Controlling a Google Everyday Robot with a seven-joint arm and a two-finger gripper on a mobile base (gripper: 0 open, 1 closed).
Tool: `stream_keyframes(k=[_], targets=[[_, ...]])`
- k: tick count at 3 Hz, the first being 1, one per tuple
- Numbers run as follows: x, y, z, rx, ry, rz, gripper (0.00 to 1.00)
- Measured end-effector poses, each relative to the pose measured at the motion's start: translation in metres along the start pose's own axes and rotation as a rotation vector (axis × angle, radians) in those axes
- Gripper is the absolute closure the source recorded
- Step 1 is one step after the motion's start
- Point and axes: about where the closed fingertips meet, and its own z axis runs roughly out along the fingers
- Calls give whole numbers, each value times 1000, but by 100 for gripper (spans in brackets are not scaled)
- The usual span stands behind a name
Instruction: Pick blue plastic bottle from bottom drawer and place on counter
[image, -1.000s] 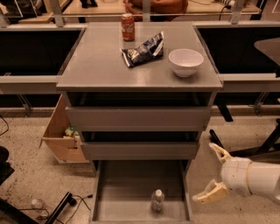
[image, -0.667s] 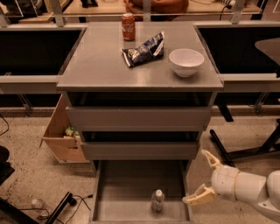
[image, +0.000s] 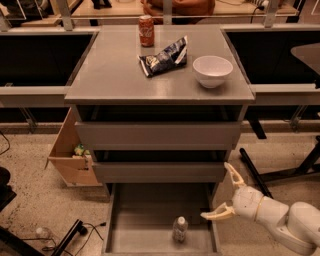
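Gripper (image: 216, 191) at lower right, fingers wide, empty; blue plastic bottle (image: 180, 229) upright in bottom drawer (image: 142, 220), btm centre.

You are looking down on a speckled stone floor (image: 30, 200) under warm, dim light. At left centre an open cardboard box (image: 67, 160) stands just beside the grey cabinet (image: 160, 135), and a black bar (image: 65, 240) lies at lower left. Dark recessed bays (image: 35, 55) flank the upper sides. A tan wooden tabletop (image: 225, 9) runs along the top edge. The hand (image: 223, 195), fingers spread, sits at lower right.
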Motion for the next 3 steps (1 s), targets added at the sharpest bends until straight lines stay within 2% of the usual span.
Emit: stream_keyframes(k=[1,2,3], targets=[[53,19,27,-29,-93,41,0],[71,34,37,-33,-117,94,0],[75,40,49,-59,-90,73,0]])
